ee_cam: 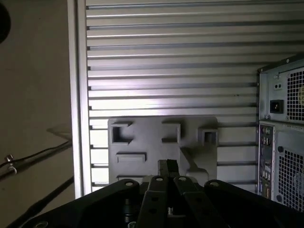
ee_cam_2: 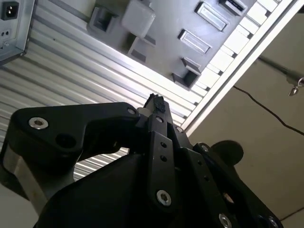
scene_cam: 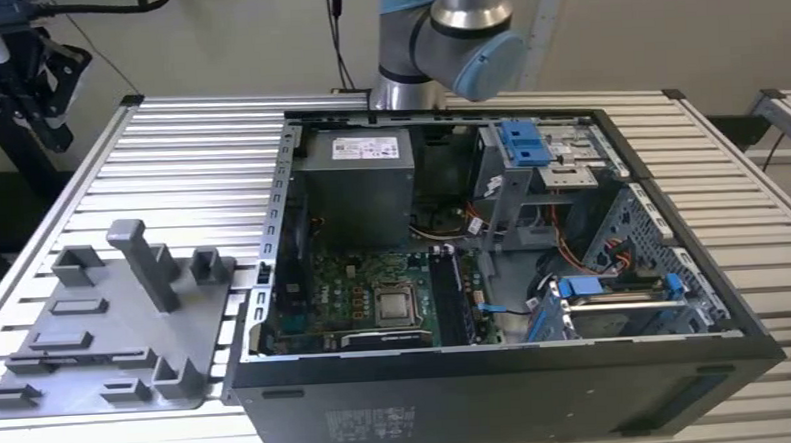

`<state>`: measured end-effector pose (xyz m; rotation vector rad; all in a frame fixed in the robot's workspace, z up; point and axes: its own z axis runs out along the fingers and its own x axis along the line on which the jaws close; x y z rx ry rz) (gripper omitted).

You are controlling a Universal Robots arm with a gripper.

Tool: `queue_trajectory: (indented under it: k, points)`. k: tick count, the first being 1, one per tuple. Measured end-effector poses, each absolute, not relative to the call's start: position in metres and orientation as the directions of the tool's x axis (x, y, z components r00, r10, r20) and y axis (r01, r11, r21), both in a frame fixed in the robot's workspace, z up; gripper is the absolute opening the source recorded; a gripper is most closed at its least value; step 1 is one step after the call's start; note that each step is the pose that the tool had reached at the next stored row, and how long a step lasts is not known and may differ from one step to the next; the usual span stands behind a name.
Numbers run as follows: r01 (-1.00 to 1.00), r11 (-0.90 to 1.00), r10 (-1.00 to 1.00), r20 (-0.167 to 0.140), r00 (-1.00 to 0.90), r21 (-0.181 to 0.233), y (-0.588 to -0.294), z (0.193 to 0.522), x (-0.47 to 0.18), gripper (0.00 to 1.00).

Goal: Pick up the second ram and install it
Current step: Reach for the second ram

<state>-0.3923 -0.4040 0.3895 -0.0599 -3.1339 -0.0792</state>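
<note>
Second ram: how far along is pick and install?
Done: unclear. The memory slots beside the processor look dark; I cannot tell how many sticks sit there. In hand: nothing. The gripper is shut and empty in both wrist views, over the grey fixture beside the open case. Left: no ram is gripped, so pick and install are unconfirmed.

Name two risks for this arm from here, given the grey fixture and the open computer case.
1. The gripper hangs over the slatted table, facing the grey fixture. The fixture's tall post and raised blocks stand proud, so a descent could strike them or shove the fixture.
2. Inside the open case, loose cables and drive bays crowd the space beside the motherboard. A reach in there might snag or bump something.
</note>
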Motion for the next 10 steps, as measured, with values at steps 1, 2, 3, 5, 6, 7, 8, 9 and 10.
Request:
queue_trajectory:
  k: [1,2,3,5,6,7,8,9,10]
  points:
    - [0.038,0.998,0.038,0.007,-0.999,0.05,-0.405,0.389,-0.393,0.11]
    - [0.038,0.998,0.038,0.007,-0.999,0.05,-0.406,0.389,-0.395,0.11]
    - [0.038,0.998,0.038,0.007,-0.999,0.05,-0.407,0.389,-0.396,0.11]
    - [0.038,0.998,0.038,0.006,-0.999,0.051,-0.41,0.389,-0.401,0.11]
    - [0.038,0.998,0.038,0.005,-0.999,0.051,-0.411,0.389,-0.403,0.11]
    - [0.038,0.998,0.038,0.004,-0.999,0.051,-0.413,0.389,-0.406,0.11]
    - [0.038,0.998,0.038,0.003,-0.999,0.051,-0.415,0.389,-0.408,0.11]
    - [0.038,0.998,0.038,0.003,-0.999,0.051,-0.416,0.389,-0.411,0.11]
    - [0.038,0.998,0.038,0.002,-0.999,0.051,-0.418,0.388,-0.413,0.11]
